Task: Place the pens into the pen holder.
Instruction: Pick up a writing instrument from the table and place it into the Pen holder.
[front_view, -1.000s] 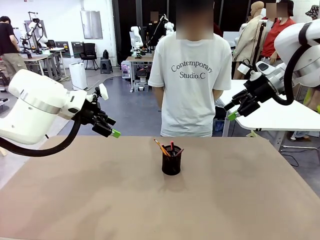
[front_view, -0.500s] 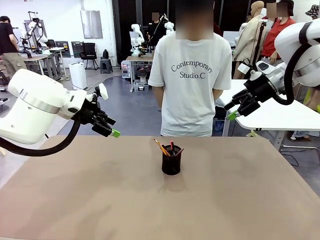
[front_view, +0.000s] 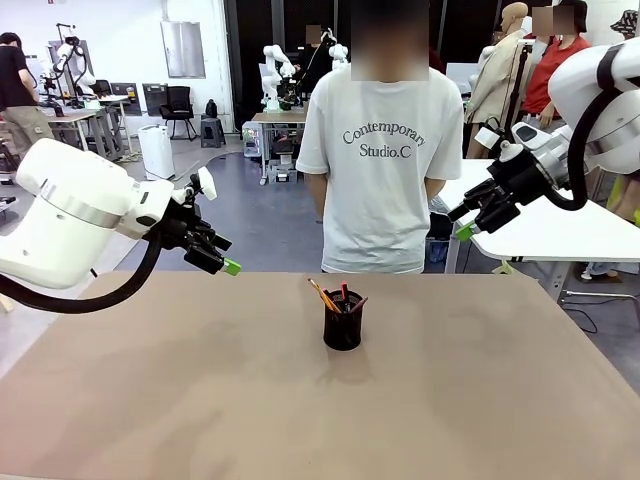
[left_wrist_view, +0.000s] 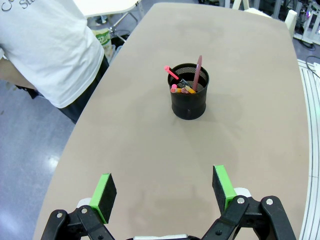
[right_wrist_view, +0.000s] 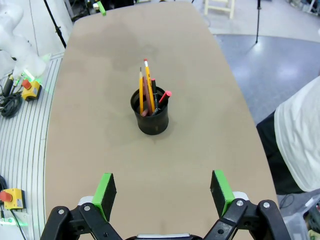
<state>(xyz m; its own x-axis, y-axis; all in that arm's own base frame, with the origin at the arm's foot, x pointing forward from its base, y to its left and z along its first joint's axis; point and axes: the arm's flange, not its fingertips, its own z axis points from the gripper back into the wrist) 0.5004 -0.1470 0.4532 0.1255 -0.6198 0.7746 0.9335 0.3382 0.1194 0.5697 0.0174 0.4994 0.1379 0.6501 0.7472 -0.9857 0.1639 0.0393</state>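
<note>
while the pens stand in the pen holder, left gripper and right gripper hover raised, spread apart

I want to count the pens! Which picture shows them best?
The right wrist view: the pens stand apart in the pen holder. The left wrist view foreshortens them; the front view shows them small.

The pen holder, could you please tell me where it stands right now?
In the front view the pen holder stands upright near the table's middle, toward the person's far edge, with the pens inside it, apart from both raised claws.
</note>
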